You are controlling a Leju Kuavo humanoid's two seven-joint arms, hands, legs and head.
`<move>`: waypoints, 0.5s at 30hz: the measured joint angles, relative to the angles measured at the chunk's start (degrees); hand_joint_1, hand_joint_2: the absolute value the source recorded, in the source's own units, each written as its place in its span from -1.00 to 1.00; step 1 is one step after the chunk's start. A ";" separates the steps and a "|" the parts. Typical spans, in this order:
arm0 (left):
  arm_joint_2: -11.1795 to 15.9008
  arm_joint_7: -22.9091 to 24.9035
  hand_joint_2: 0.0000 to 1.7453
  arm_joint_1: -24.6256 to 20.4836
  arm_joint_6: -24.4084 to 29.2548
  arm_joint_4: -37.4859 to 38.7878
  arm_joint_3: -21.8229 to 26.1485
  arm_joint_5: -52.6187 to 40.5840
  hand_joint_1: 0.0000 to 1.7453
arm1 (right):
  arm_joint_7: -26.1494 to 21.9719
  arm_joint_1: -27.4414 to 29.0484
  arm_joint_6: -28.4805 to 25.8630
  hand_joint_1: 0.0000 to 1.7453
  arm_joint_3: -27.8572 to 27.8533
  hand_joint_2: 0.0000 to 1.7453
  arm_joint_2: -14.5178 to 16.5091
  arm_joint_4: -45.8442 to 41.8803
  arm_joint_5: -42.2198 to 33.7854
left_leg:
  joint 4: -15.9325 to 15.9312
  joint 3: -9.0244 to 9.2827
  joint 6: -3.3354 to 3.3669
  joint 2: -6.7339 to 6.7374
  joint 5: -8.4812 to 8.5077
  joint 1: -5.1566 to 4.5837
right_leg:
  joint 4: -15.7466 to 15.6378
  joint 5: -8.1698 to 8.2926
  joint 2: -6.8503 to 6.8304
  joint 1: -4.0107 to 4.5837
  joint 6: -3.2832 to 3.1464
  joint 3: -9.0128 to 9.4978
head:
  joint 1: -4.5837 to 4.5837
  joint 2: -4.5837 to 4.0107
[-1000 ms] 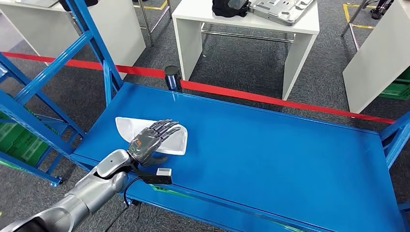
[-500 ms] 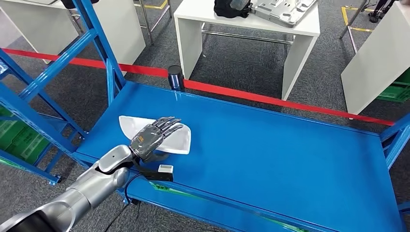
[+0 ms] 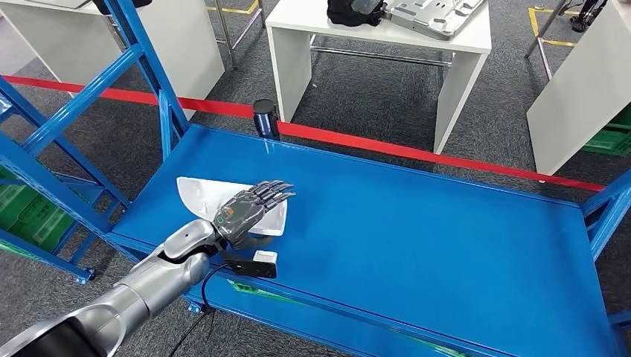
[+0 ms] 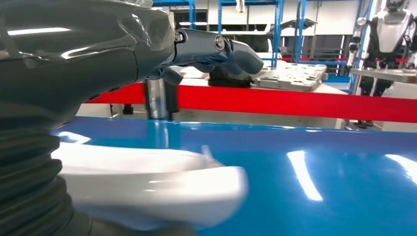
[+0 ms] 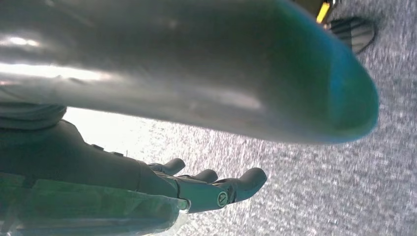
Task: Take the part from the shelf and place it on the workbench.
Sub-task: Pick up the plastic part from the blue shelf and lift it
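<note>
White part (image 3: 212,201) lay flat on the blue shelf (image 3: 417,223), toward the shelf's left end and nearer its front edge than the back. Left hand (image 3: 249,208) was stretched out above the part's right half, palm down, fingers (image 3: 277,192) extended and slightly apart; the fingers in the left wrist view stretched out above the part (image 4: 147,187), nothing gripped, so the hand was wide and holding nothing. Whether the fingers touched the part could not be told. Right hand (image 5: 196,189) hung over grey carpet (image 5: 319,187), fingers straight and loosely apart, nothing in it. Beyond the shelf's back edge ran a red barrier tape (image 3: 417,152), with a short black post (image 3: 264,117) just behind the shelf's back edge. Farther beyond the shelf stood a white surface (image 3: 312,18) carrying a grey metal plate (image 3: 435,15) and a dark object (image 3: 353,11) beside it.
</note>
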 joint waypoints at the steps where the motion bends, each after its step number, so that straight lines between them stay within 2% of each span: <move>1: -0.07 0.24 1.00 -0.33 -0.28 0.00 -0.37 -0.04 0.98 | -0.11 0.03 0.01 -1.00 -0.02 -1.00 -0.03 0.06 -0.21 | 2.85 -1.31 -0.37 -0.04 -1.63 0.17 | -0.03 0.03 0.01 -0.11 -0.18 0.02 | -0.08 0.00; 3: -0.20 0.82 1.00 -0.76 -0.86 0.00 -1.08 -0.08 0.95 | -0.50 0.16 0.03 -1.00 -0.07 -1.00 -0.11 0.19 -0.59 | 10.91 -4.95 -0.95 -0.05 -5.35 0.47 | -0.01 0.01 0.02 -0.08 -0.33 0.00 | -0.20 0.00; 4: -0.22 1.15 1.00 -0.77 -1.10 0.00 -1.38 -0.07 0.95 | -0.73 0.27 0.04 -1.00 -0.10 -1.00 -0.14 0.26 -0.74 | 14.08 -6.47 -1.08 -0.05 -6.31 0.58 | 0.00 0.00 0.04 -0.07 -0.33 0.00 | -0.19 0.00; 5: -0.22 1.42 1.00 -0.75 -1.30 0.00 -1.65 0.00 0.95 | -0.91 0.41 0.04 -1.00 -0.14 -1.00 -0.15 0.32 -0.84 | 15.36 -7.14 -1.11 -0.05 -6.25 0.67 | 0.01 0.00 0.07 -0.07 -0.33 0.02 | -0.20 0.00; 6: -0.20 1.63 1.00 -0.80 -1.46 0.00 -1.90 0.10 0.96 | -1.06 0.55 0.04 -1.00 -0.19 -1.00 -0.17 0.37 -0.89 | 14.06 -6.61 -1.03 -0.05 -4.99 0.73 | 0.02 -0.01 0.12 -0.06 -0.32 0.08 | -0.21 0.00; 9: -0.07 2.00 1.00 -1.27 -1.58 -0.04 -2.42 0.68 0.99 | -1.40 0.66 0.04 -1.00 -0.31 -1.00 -0.17 0.43 -0.91 | 2.35 -0.99 -0.27 -0.19 0.70 0.72 | -0.04 -0.01 0.28 -0.03 -0.28 0.29 | -0.20 0.00; 10: -0.02 2.05 1.00 -1.44 -1.54 -0.07 -2.49 0.85 1.00 | -1.46 0.60 0.04 -1.00 -0.32 -1.00 -0.14 0.43 -0.91 | -0.31 0.36 -0.02 -0.24 1.37 0.58 | -0.07 0.03 0.31 0.06 -0.20 0.25 | -0.17 0.00; 11: 0.05 2.06 1.00 -1.60 -1.46 -0.09 -2.55 0.96 1.00 | -1.47 0.54 0.04 -1.00 -0.32 -1.00 -0.12 0.43 -0.89 | -1.55 0.91 0.18 -0.29 1.43 0.41 | -0.10 0.10 0.31 0.08 -0.08 0.15 | -0.18 0.00; 13: 0.24 2.02 1.00 -1.85 -1.28 -0.10 -2.71 1.23 1.00 | -1.43 0.43 0.04 -1.00 -0.32 -1.00 -0.08 0.45 -0.82 | -2.09 1.00 0.47 -0.29 1.12 0.03 | -0.27 0.31 0.30 0.11 0.43 -0.04 | -0.19 0.00; 15: 0.42 1.84 1.00 -2.10 -1.20 -0.22 -2.82 1.54 0.98 | -1.28 0.37 -0.01 -1.00 -0.32 -1.00 -0.10 0.46 -0.73 | -2.84 1.37 1.03 -0.26 1.64 0.04 | -0.31 0.35 0.24 0.10 1.01 -0.16 | -0.20 0.00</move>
